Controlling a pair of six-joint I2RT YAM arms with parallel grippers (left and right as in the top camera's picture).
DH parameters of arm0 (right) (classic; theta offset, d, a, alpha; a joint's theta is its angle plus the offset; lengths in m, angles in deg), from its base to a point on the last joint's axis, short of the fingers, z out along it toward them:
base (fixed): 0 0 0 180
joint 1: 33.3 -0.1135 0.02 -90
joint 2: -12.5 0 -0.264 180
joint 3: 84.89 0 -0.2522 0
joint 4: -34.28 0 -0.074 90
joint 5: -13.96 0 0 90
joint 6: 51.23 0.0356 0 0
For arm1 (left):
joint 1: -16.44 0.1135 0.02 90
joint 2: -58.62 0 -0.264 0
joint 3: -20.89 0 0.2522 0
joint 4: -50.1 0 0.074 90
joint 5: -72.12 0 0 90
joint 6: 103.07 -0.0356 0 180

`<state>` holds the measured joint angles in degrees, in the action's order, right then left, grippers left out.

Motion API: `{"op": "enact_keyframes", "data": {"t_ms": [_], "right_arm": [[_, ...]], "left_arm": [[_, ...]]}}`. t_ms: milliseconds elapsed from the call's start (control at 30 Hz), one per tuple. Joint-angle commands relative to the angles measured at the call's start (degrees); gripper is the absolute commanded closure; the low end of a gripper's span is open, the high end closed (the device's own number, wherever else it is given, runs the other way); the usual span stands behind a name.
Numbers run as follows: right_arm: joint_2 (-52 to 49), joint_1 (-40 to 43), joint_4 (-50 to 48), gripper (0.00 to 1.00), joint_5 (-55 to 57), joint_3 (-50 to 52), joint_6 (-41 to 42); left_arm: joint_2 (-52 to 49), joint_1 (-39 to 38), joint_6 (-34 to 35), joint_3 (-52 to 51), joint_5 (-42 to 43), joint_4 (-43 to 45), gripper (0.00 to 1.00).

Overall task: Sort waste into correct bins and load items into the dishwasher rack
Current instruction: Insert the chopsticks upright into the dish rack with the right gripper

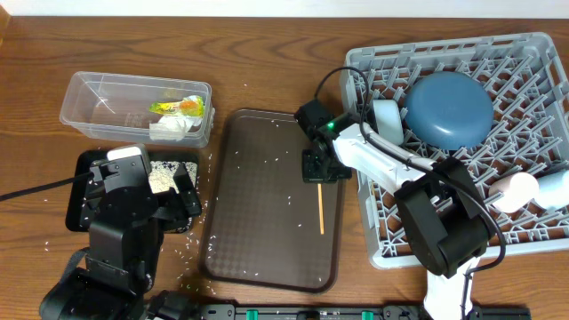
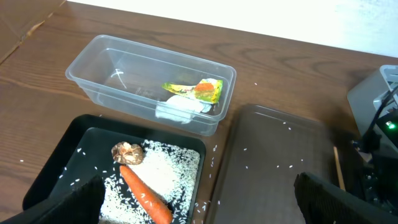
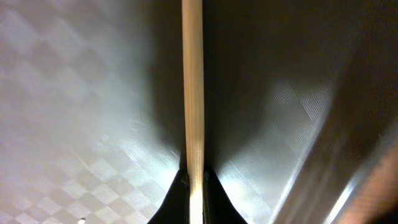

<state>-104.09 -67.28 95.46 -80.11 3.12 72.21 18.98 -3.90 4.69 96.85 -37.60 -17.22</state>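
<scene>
A thin wooden chopstick (image 1: pixel 320 212) (image 3: pixel 193 93) lies on the brown serving tray (image 1: pixel 258 196), and my right gripper (image 1: pixel 320 171) (image 3: pixel 194 177) is shut on its far end. My left gripper (image 1: pixel 142 182) (image 2: pixel 199 202) hangs open over the black tray (image 1: pixel 89 164) (image 2: pixel 81 124), which holds an orange carrot (image 2: pixel 146 196), a brown food lump (image 2: pixel 127 152) and white rice (image 2: pixel 168 168). The clear tub (image 1: pixel 89 98) (image 2: pixel 99 56) holds the yellow-green wrapper (image 1: pixel 178 107) (image 2: pixel 196 89) and crumpled white paper (image 1: pixel 169 131) (image 2: pixel 180 107). In the grey rack (image 1: pixel 533 53) are the blue plate (image 1: pixel 449 108), white bowl (image 1: pixel 387 116), pink cup (image 1: pixel 516 189) and light-blue cup (image 1: pixel 556 187).
Loose rice grains are scattered on the brown serving tray (image 2: pixel 280 155) and on the wooden table around the black tray. The rack's near wall stands close to the right of the chopstick. A black cable loops from the right arm over the rack.
</scene>
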Motion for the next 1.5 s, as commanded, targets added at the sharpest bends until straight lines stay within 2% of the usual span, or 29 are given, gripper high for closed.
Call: {"op": "enact_keyframes", "data": {"t_ms": [0,133,333,567,800,1033,1467], "right_arm": [[-0.2,0.2,-0.7,0.99,1.1,0.4,-8.2],[3.4,0.3,2.5,0.99,1.0,-2.5,-10.8],[14.2,1.2,6.1,0.99,1.6,-6.0,-17.3],[24.0,8.6,9.6,0.99,10.3,-6.0,-21.6],[21.1,15.6,12.3,0.99,9.7,-4.8,-26.2],[17.9,15.2,11.7,0.99,9.9,-4.8,-26.8],[17.2,15.1,10.8,0.99,5.2,-4.8,-22.7]], "left_arm": [[-0.1,0.3,-0.5,0.5,-0.9,0.0,0.02],[-0.1,0.3,-0.5,0.5,-0.9,0.0,0.02],[-0.1,0.3,-0.5,0.5,-0.9,0.0,0.02],[-0.1,0.3,-0.5,0.5,-0.9,0.0,0.02],[-0.1,0.3,-0.5,0.5,-0.9,0.0,0.02],[-0.1,0.3,-0.5,0.5,-0.9,0.0,0.02],[-0.1,0.3,-0.5,0.5,-0.9,0.0,0.02]]}}
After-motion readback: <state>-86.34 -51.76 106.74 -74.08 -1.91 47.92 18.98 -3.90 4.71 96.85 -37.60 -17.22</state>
